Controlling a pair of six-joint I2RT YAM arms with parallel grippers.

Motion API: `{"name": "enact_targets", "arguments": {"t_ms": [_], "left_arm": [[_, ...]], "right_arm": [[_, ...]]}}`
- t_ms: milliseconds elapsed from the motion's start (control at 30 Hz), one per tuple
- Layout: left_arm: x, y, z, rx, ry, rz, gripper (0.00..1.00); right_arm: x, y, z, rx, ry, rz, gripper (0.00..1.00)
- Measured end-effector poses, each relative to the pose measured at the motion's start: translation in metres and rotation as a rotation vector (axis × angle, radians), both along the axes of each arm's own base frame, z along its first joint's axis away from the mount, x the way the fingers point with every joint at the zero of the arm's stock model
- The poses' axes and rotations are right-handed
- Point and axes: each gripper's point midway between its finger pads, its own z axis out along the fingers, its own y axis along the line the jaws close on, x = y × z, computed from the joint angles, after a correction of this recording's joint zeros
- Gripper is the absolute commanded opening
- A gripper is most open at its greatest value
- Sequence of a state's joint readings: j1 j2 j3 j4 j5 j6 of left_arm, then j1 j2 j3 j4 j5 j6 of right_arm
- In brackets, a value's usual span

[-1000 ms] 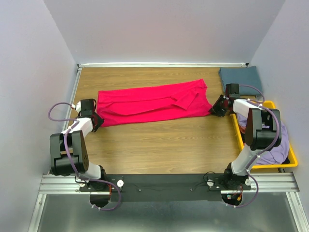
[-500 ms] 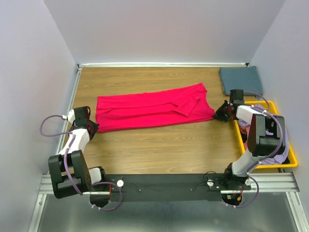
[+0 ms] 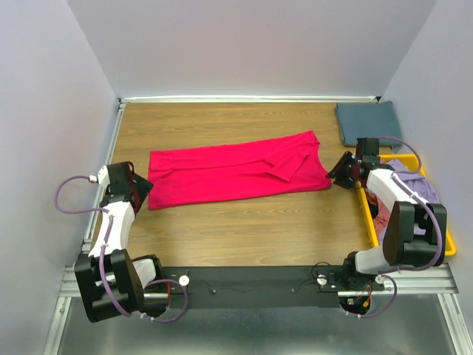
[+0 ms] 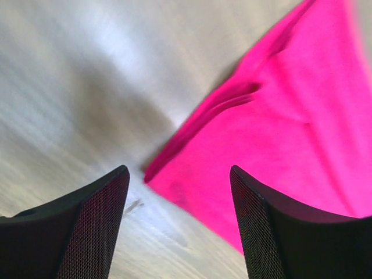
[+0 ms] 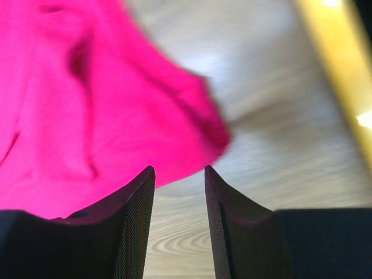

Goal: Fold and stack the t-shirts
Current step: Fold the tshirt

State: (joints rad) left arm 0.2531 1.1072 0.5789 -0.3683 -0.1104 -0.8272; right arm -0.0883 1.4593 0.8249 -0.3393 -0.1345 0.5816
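The crimson-pink t-shirt (image 3: pixel 236 168) lies flat on the surface (image 3: pixel 244 222), the left gripper (image 4: pixel 179 170) wide open and the right gripper (image 5: pixel 179 168) narrowly parted at its ends, both empty.

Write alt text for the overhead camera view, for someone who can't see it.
A crimson-pink shirt lies spread flat across the middle of a wooden table, with the open left gripper and right gripper near its two ends. A folded blue-grey shirt sits in the far right corner, beside a yellow bin holding lavender cloth.
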Motion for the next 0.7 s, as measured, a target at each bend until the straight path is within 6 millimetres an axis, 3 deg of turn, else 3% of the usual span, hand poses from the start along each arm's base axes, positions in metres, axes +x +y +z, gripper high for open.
{"name": "enact_targets", "arguments": {"t_ms": [133,267,367,467,600,700], "left_arm": [[0.017,-0.005,0.03,0.037,-0.068,-0.053,0.69],[0.028,-0.032,0.041,0.043,-0.101,-0.161,0.66],[0.034,-0.06,0.037,0.028,-0.102,-0.256,0.66],[0.038,-0.071,0.029,0.027,-0.085,-0.299,0.66],[0.042,-0.073,0.024,0.045,-0.082,-0.331,0.66],[0.046,-0.078,0.025,0.064,-0.092,-0.367,0.66]], "right_arm": [[0.013,0.032,0.029,-0.036,-0.089,0.14,0.47],[0.021,0.087,0.047,-0.037,-0.147,0.331,0.47],[0.019,0.125,0.035,-0.038,-0.123,0.449,0.47],[0.007,0.152,0.01,-0.055,-0.06,0.543,0.47],[-0.003,0.169,-0.014,-0.095,-0.001,0.611,0.47],[0.0,0.171,-0.017,-0.124,0.001,0.615,0.47]]}}
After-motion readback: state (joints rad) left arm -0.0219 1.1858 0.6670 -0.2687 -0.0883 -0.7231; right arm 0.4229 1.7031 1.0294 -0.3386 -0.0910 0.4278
